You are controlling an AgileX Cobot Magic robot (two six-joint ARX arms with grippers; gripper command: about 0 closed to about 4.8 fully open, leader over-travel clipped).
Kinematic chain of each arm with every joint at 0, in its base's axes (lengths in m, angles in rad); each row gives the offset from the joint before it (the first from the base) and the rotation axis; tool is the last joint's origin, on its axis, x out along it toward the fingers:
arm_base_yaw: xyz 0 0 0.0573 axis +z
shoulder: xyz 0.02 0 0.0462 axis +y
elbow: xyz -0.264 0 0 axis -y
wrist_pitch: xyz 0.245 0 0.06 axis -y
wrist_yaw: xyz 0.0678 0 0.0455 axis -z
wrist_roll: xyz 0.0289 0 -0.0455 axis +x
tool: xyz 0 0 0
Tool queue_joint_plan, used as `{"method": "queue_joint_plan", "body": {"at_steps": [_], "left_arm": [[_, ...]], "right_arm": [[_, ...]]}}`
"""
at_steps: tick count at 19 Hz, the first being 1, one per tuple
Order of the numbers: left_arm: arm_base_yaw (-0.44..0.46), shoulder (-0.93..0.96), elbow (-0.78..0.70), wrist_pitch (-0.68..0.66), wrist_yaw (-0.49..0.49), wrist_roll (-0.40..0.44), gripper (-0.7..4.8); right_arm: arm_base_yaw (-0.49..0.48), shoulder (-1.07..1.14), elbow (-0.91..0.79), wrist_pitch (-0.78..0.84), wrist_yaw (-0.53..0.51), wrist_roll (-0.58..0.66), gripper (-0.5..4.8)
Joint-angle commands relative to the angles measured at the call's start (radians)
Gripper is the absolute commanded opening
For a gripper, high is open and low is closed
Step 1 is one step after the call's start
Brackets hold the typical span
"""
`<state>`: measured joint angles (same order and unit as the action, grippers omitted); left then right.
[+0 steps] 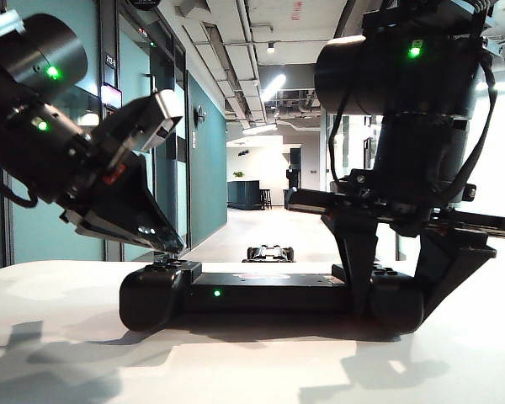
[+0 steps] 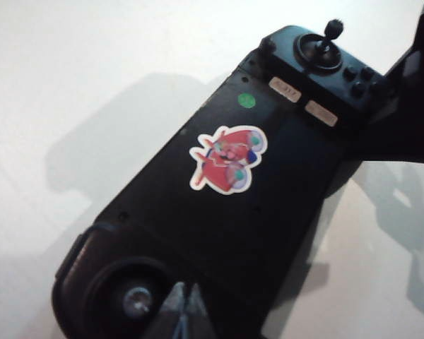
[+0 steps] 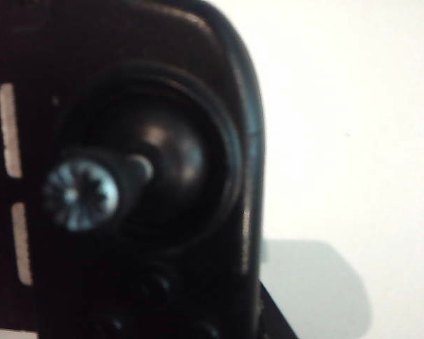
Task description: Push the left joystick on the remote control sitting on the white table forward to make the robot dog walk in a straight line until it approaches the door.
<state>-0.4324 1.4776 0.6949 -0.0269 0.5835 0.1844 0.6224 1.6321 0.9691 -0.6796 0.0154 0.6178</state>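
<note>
On the white worktop (image 1: 59, 337) the remote control (image 1: 269, 295) lies; the left pincer (image 1: 175, 249) tips onto its left end, the right pincer (image 1: 396, 282) straddles its right handle, jaws spread; the robot dog (image 1: 270, 253) stands beyond. Left wrist view: pressed-together fingertips (image 2: 186, 311) beside the left joystick (image 2: 137, 299). Right wrist view: another blurred joystick (image 3: 81, 195).

— What sort of place was it?
— An office building's corridor: beyond the white table (image 1: 59, 337) ran teal walls (image 1: 206, 168), glass doors, exposed ceiling ducts (image 1: 236, 34) with strip lights, and a lounge area at the far end.
</note>
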Motion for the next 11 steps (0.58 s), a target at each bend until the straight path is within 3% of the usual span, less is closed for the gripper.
{"method": "queue_joint_plan", "body": {"at_steps": [1,11], "left_arm": [[0.000,0.017,0.000,0.029,0.003,0.003,-0.05],[0.000,0.052,0.000,0.090,-0.003,0.003,-0.05]], "right_arm": [[0.001,0.004,-0.005,-0.045,-0.017,0.011,2.01],[0.001,0.004,-0.005,-0.049,-0.017,0.010,2.01]]}}
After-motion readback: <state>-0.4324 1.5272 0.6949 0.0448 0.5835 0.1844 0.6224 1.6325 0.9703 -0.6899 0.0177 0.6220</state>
